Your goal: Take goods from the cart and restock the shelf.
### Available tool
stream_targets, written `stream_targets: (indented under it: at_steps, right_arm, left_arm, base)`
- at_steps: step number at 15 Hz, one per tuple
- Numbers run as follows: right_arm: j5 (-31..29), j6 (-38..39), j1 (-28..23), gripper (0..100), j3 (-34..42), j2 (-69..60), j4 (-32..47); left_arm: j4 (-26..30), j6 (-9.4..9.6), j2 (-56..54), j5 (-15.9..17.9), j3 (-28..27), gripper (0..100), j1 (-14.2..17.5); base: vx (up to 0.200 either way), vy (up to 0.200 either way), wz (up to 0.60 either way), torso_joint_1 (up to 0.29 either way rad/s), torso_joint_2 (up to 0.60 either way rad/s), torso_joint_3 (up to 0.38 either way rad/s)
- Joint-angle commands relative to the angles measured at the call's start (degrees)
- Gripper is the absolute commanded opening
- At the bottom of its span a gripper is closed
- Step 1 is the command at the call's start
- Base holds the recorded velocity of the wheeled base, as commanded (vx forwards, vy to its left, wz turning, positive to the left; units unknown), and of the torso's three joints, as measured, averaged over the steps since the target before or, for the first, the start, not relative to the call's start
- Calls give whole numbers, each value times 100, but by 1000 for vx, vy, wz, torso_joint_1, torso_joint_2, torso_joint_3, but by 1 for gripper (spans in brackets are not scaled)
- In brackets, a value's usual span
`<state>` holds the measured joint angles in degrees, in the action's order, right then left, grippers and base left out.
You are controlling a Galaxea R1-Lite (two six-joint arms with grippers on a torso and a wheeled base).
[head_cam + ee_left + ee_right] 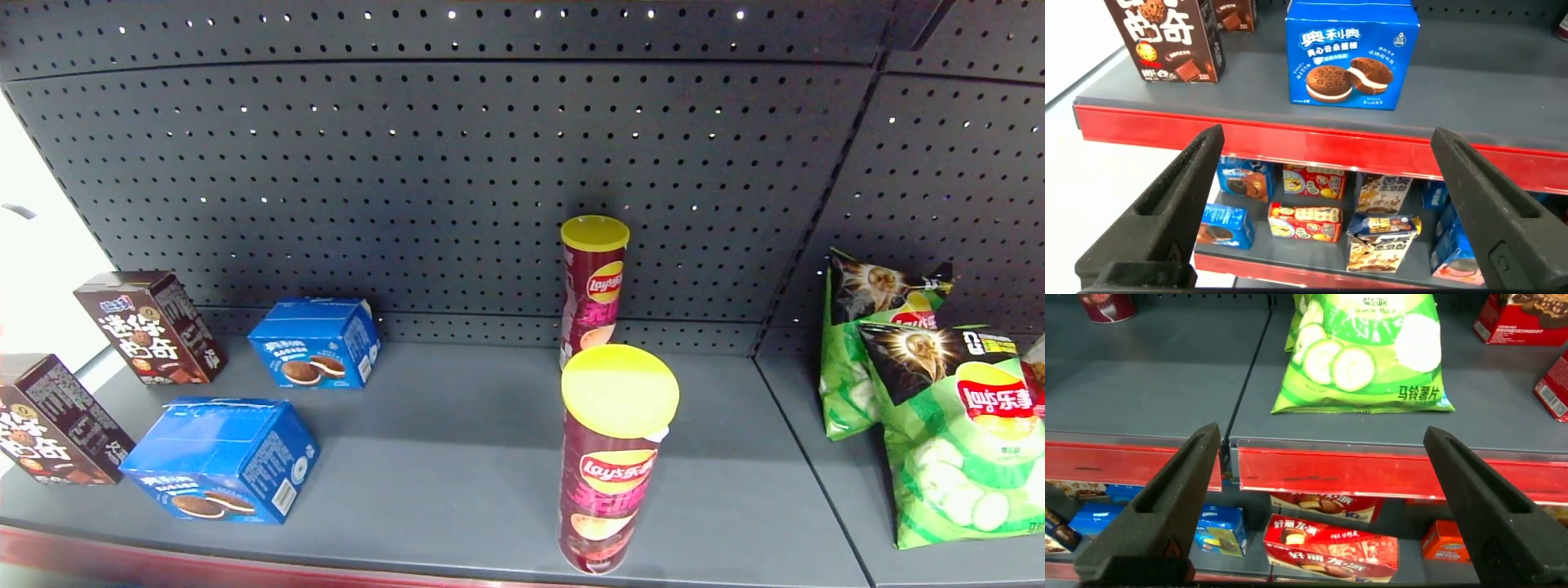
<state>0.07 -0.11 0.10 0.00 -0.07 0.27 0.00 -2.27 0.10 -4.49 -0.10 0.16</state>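
**Before the shelf: both hands spread, goods standing past its red lip**

On the shelf (457, 457), near its middle, two maroon cans with yellow lids stand upright. The front chip can (612, 465) is close to the shelf's edge and the rear chip can (593, 286) is against the shelf's pegboard back. Each carries a round red-and-yellow badge.

Toward the shelf's left end sit the front blue box (220, 457) and the rear blue box (317, 341), both labelled with pictured sandwich cookies. Past them, at the shelf's very end, the near brown box (53, 420) and the far brown box (151, 327) show white lettering over cookie pictures. On the shelf's right-hand bay, the front green bag (963, 433) leans over the rear green bag (865, 343). Both are printed with cucumber slices.

My left hand (1325, 135) is spread wide and holds nothing. It sits before the shelf's red lip (1127, 126), and the front blue box is just beyond that lip, apart from my fingers. My right hand (1320, 433) is spread the same way before the lip, and the front green bag lies past it, untouched.

Beneath the shelf stand small boxes (1305, 222) in blue, red and brown, and a long red box (1331, 547).
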Motion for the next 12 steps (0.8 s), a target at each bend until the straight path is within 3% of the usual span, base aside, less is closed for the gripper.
stream_targets:
  at_steps: [1, 12]
  right_arm:
    - [1, -7, 8, 100, 0, 7, 0]
    - [1, 2, 8, 100, 0, 7, 0]
  left_arm:
    - [0, -2, -1, 0, 1, 100, 11]
    - [0, 42, -1, 44, 1, 100, 2]
  base:
    - [0, 0, 0, 0, 0, 0]
    - [0, 0, 0, 0, 0, 0]
